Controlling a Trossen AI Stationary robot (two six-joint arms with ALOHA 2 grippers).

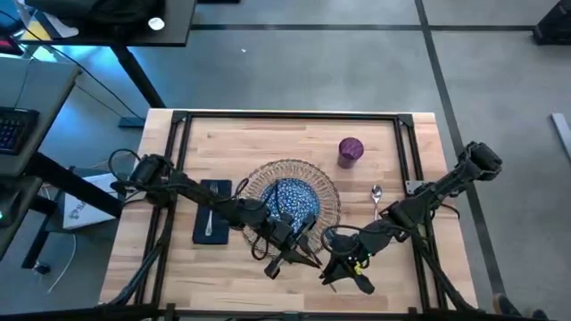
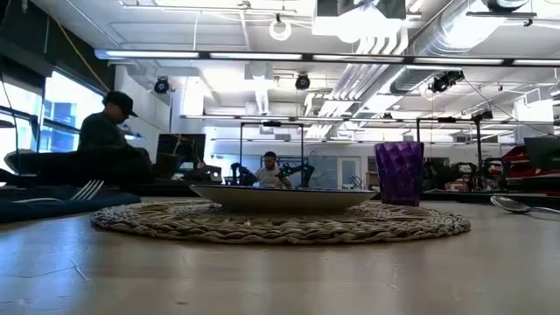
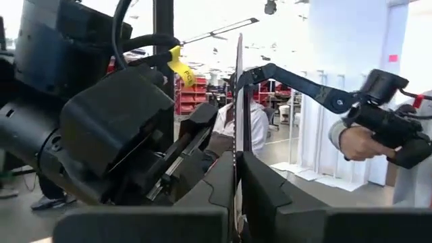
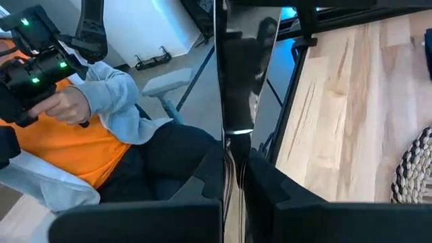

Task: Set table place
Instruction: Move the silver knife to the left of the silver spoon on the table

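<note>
1 plate, 1 cup, 1 spoon, 1 fork, 1 knife.

From above, the left arm hides part of the plate and the near edge of the wicker mat. The knife held in the left gripper and right gripper near the table's front edge is too thin to make out there. The right wrist view cuts it off at the top. The table-level view crops the spoon.
</note>
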